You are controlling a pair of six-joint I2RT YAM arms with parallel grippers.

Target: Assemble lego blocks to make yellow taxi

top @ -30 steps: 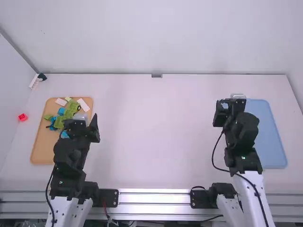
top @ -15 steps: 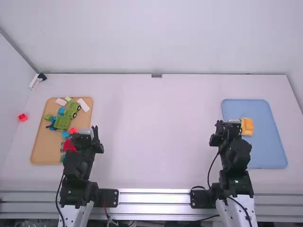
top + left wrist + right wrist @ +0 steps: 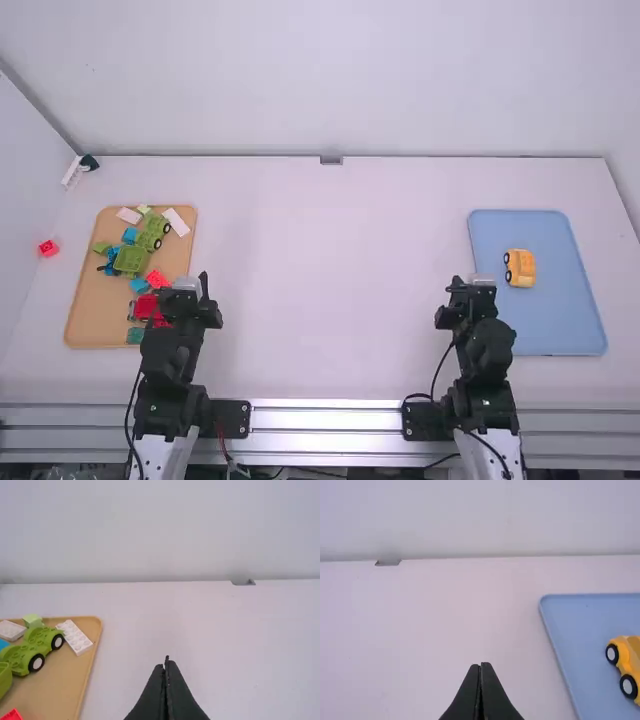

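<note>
Nearest the camera, the two robot arms are drawn back over the front part of the white counter (image 3: 320, 310). The left tool (image 3: 166, 662) has its fingers pressed together with nothing between them, and the right tool (image 3: 480, 666) is likewise pressed together and bare. Each sits back from the pieces on its own side, probably so as not to knock them.

Beside the left arm, a tan tray (image 3: 90, 315) gathers the loose pieces. Near its front are a teal block (image 3: 135, 336) and a red vehicle (image 3: 143, 307), partly hidden by the arm; their colours suggest spares, set apart from the taxi.

Across the counter, the yellow taxi (image 3: 520, 267) rests alone on a blue tray (image 3: 550, 325), which looks meant for the finished work. Two of its wheels show on the side toward the counter's middle. It looks assembled, so the task is likely done and the next move is simply to leave it be.

Farther up the tan tray lie a green wheeled base (image 3: 26, 650) and two white plates. A small red block (image 3: 48, 247) sits outside it, perhaps strayed. A plain wall closes the far side.
</note>
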